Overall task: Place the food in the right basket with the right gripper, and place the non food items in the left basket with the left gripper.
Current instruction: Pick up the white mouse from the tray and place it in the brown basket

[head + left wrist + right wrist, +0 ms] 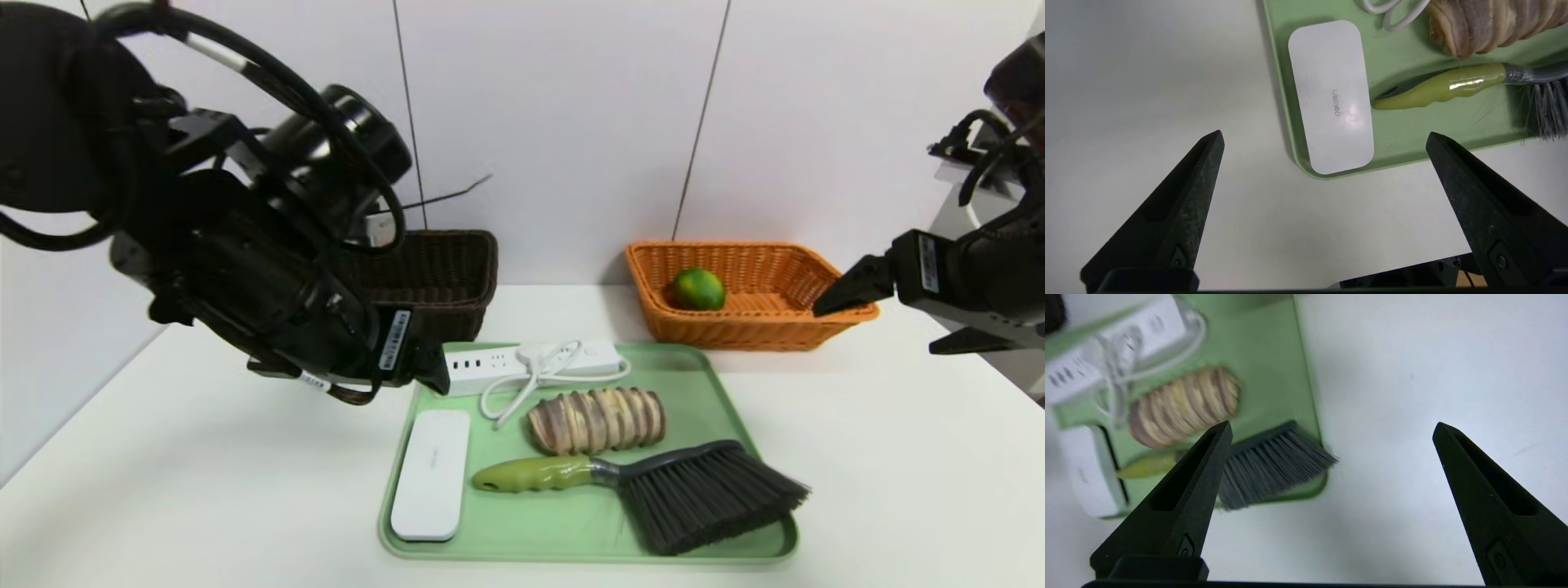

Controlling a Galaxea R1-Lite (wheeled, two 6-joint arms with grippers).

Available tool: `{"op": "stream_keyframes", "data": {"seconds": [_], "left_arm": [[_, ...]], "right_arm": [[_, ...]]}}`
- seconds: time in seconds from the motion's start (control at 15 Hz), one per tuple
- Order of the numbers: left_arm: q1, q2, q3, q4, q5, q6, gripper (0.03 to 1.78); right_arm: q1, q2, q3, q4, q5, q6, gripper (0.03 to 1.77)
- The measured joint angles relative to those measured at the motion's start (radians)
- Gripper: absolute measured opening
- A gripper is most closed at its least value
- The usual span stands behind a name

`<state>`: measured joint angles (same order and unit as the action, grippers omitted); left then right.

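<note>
The left gripper hangs above the table with its two pointed fingers spread wide and nothing between them. Just ahead of its tips lies the flat white case, resting along the near left edge of the green tray; the case is untouched. Behind this gripper, partly hidden by the arm, stands the dark brown basket; what it holds cannot be seen.

Past the case, away from the left gripper, the white power strip sits at the tray's far edge with its cord looped in front of it. The ridged tan roll lies in the middle of the tray, just beside the cord. The brush lies nearer than the roll, its green handle pointing toward the case and its dark bristles reaching over the tray's right rim.

Further right, the orange basket stands beyond the tray, with the lime resting inside it toward its left end.

The right gripper is held in the air at the far right, its fingers spread apart and empty. One fingertip shows in front of the orange basket's right rim in the head view. The tray's right edge and the bristles lie below and to the left of this gripper, well apart from its tips.
</note>
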<state>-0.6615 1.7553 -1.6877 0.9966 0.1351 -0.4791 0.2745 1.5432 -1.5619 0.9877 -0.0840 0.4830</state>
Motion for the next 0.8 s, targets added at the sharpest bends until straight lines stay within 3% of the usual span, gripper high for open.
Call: {"op": "stream_keyframes", "data": {"seconds": [0.27,0.8], "left_arm": [[-0.046,0.084,-0.016,0.069,0.001,-0.042,1.75],[-0.062,0.180,-0.044,0.070,-0.003,-0.143,1.75]], "right_arm": [[0.043,0.000,0.085,0.006,-0.069,-0.048,1.69],[0.058,0.000,0.112,0.004,-0.072,-0.041,1.70]]}}
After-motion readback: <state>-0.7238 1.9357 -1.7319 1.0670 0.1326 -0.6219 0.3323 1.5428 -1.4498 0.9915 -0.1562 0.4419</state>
